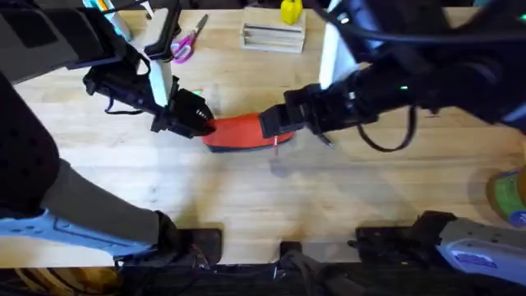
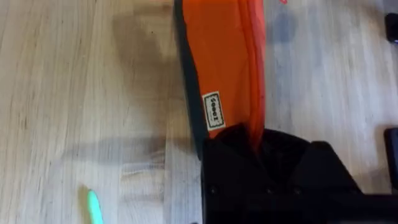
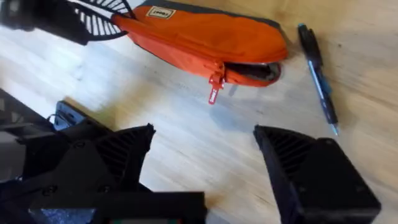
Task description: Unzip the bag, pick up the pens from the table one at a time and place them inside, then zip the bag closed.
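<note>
The orange bag [image 1: 238, 131] lies on the wooden table [image 1: 246, 205] in the middle. My left gripper [image 1: 200, 123] is shut on the bag's left end; the left wrist view shows the black fingers [image 2: 267, 162] clamped over the orange fabric [image 2: 227, 62]. My right gripper [image 3: 205, 155] is open and hovers just over the bag's right end [image 1: 275, 123]. The bag [image 3: 199, 37] is unzipped a little at that end, and its red zipper pull [image 3: 214, 93] hangs down. A dark pen [image 3: 317, 68] with blue parts lies just beyond the open end. A light green pen tip [image 2: 93, 208] lies near my left gripper.
Pink-handled scissors [image 1: 185, 45], a wooden block [image 1: 273, 37] and a yellow object [image 1: 290, 10] sit along the far edge. A roll of tape [image 1: 509, 193] is at the right edge. Bare tabletop stretches in front of the bag.
</note>
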`<action>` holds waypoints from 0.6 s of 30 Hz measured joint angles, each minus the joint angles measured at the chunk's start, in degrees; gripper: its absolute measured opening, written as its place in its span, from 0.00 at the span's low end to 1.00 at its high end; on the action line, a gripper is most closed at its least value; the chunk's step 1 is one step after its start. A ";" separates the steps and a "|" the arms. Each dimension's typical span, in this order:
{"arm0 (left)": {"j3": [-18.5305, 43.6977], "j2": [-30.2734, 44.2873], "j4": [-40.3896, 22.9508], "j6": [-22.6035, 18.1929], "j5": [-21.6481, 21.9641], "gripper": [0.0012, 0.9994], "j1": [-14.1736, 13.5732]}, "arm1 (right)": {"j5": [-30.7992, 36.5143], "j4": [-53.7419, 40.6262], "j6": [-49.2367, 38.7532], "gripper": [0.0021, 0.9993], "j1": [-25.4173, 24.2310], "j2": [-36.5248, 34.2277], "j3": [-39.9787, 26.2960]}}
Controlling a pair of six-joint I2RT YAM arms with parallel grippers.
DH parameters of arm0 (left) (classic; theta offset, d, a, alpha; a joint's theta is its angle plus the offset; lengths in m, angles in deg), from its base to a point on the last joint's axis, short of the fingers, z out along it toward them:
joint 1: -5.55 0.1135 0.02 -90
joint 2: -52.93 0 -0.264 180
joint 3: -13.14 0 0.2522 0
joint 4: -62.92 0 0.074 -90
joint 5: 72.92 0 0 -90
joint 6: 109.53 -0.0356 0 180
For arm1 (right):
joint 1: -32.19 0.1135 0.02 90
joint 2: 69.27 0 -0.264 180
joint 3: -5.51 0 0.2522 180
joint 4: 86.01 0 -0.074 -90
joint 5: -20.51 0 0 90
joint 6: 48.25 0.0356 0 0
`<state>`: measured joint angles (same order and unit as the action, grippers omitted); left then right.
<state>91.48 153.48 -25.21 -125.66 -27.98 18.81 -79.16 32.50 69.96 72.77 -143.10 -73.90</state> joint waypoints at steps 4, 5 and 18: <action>0.00 0.00 0.01 0.02 0.00 0.04 0.00 | 0.00 2.64 1.10 0.99 0.56 -4.21 0.07; 0.00 0.00 0.00 0.02 0.00 0.04 0.00 | -0.01 3.23 1.33 0.99 0.56 -4.89 0.07; 0.00 0.00 0.00 0.02 0.00 0.04 0.00 | -1.99 6.07 5.59 0.99 0.58 -12.20 0.07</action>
<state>91.48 153.48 -25.21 -125.64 -27.98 18.81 -81.15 38.57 75.55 73.36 -155.30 -73.83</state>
